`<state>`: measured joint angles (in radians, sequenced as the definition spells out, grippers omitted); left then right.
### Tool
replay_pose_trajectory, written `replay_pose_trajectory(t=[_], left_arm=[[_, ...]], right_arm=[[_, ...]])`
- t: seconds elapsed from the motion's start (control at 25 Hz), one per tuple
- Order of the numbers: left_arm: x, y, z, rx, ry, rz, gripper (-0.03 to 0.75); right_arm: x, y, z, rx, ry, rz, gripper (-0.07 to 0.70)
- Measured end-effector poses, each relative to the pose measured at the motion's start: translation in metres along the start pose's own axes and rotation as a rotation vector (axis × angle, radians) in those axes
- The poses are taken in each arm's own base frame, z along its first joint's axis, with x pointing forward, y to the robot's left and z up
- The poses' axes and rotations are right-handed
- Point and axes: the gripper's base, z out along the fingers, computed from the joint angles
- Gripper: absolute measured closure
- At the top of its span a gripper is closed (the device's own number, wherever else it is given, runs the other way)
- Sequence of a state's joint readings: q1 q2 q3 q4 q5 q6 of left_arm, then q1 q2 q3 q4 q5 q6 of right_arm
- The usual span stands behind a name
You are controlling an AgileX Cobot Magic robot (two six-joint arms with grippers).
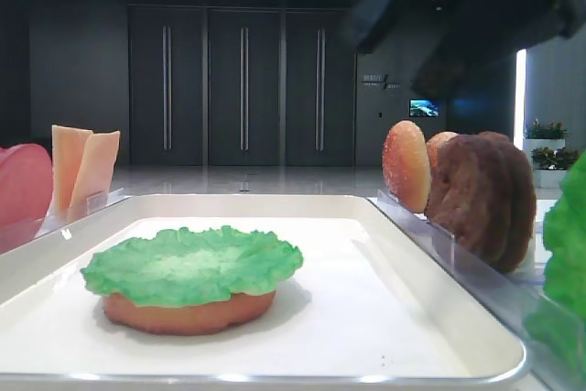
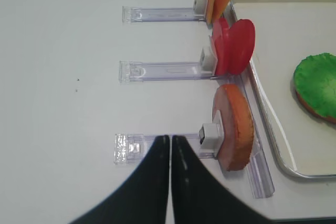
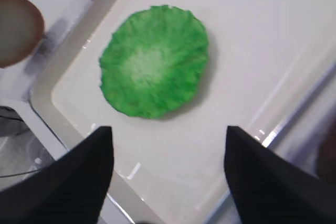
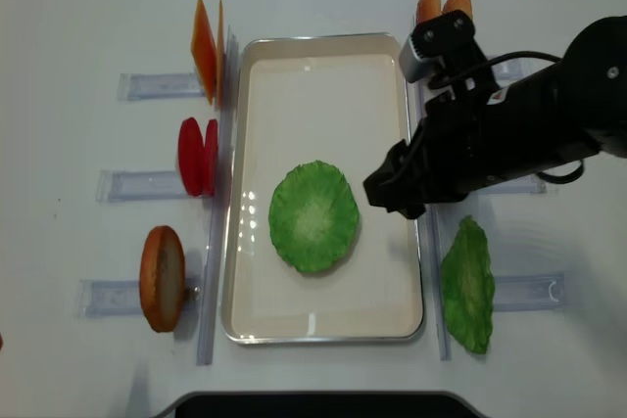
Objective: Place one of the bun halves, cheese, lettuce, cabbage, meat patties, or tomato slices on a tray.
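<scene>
A flat green lettuce leaf lies on a bun half in the middle of the cream tray. My right gripper hovers over the tray's right rim, just right of the lettuce. It is open, with nothing between its fingers. My left gripper is shut and empty, held back in front of the clear racks on the left.
Left of the tray, racks hold cheese, tomato slices and a bun half. On the right stand bun halves, meat patties and a green cabbage clump; my right arm covers the patties from above.
</scene>
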<state>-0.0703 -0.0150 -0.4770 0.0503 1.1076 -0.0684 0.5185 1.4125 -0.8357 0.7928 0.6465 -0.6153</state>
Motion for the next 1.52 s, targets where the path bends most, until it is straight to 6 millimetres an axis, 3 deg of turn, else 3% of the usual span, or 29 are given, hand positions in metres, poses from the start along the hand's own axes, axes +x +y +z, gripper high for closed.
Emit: replay_pose_trajectory(t=[0.4,0.56,0.68,0.8,1.16,1.52], left_arm=[[0.000,0.000,0.000,0.000,0.000,0.000,0.716],[0.000,0.000,0.000,0.000,0.000,0.000,0.716],[0.000,0.000,0.000,0.000,0.000,0.000,0.716],[0.000,0.000,0.000,0.000,0.000,0.000,0.716],[0.000,0.000,0.000,0.000,0.001,0.000,0.716],[0.000,0.000,0.000,0.000,0.001,0.000,0.716]], right_arm=[[0.039,-0.060,-0.108,0.529,0.118,0.214,0.243],[0.061,-0.061,-0.153,0.668,0.036,0.313,0.252],[0.081,-0.054,-0.174,0.738,-0.039,0.358,0.253],[0.100,-0.040,-0.184,0.773,-0.111,0.356,0.255],[0.150,-0.007,-0.180,0.770,-0.204,0.339,0.289],[0.181,0.010,-0.176,0.787,-0.320,0.332,0.296]])
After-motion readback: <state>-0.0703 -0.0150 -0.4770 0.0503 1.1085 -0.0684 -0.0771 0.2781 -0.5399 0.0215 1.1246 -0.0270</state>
